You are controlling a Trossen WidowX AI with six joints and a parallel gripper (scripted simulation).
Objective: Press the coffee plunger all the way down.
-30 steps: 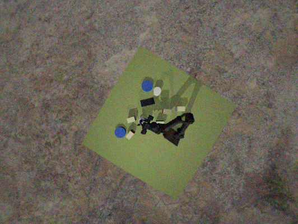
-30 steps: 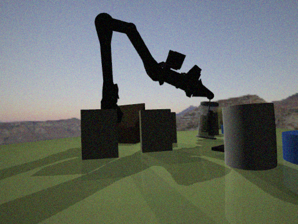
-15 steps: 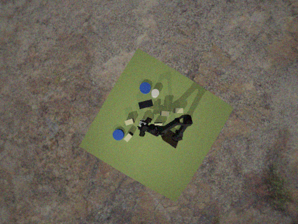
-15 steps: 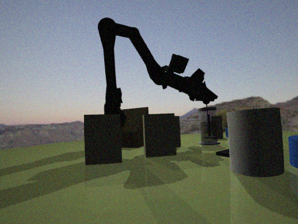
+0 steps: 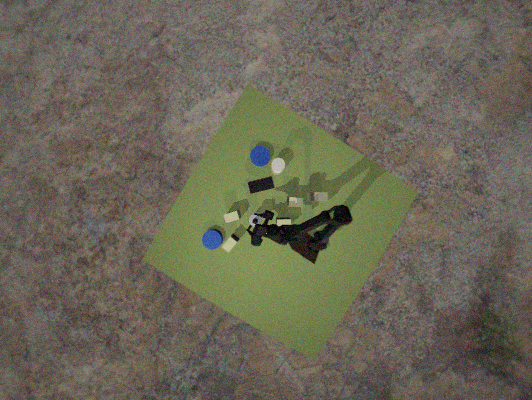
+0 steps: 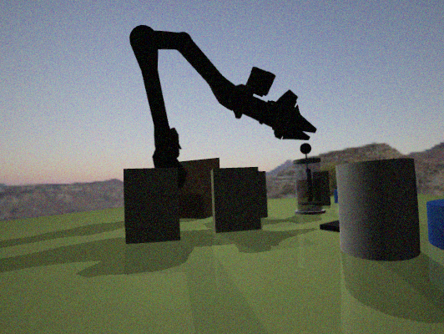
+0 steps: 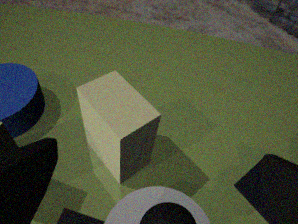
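The coffee press point(image 5: 251, 219) point(image 6: 300, 192) stands upright, with a clear body and a dark lid rim in the exterior view. Its black round knob point(image 5: 255, 221) point(image 6: 305, 148) point(image 7: 167, 216) sits on a short visible length of rod above the lid. The lid shows in the wrist view as a pale ring point(image 7: 125, 209) around the knob, partly cut off by the frame. My gripper point(image 5: 258, 224) point(image 6: 312, 134) is open and empty, just above the knob and apart from it. The plunger's lower end inside the press is not clear.
A cream block point(image 5: 230, 243) point(image 7: 117, 102) and a blue cylinder point(image 5: 212, 239) point(image 7: 17, 92) stand beyond the press. Another cream block point(image 5: 231, 216) is near it. A black slab point(image 5: 261, 185), a white cylinder point(image 5: 278, 165) point(image 6: 377, 209) and another blue cylinder point(image 5: 260, 156) stand to one side.
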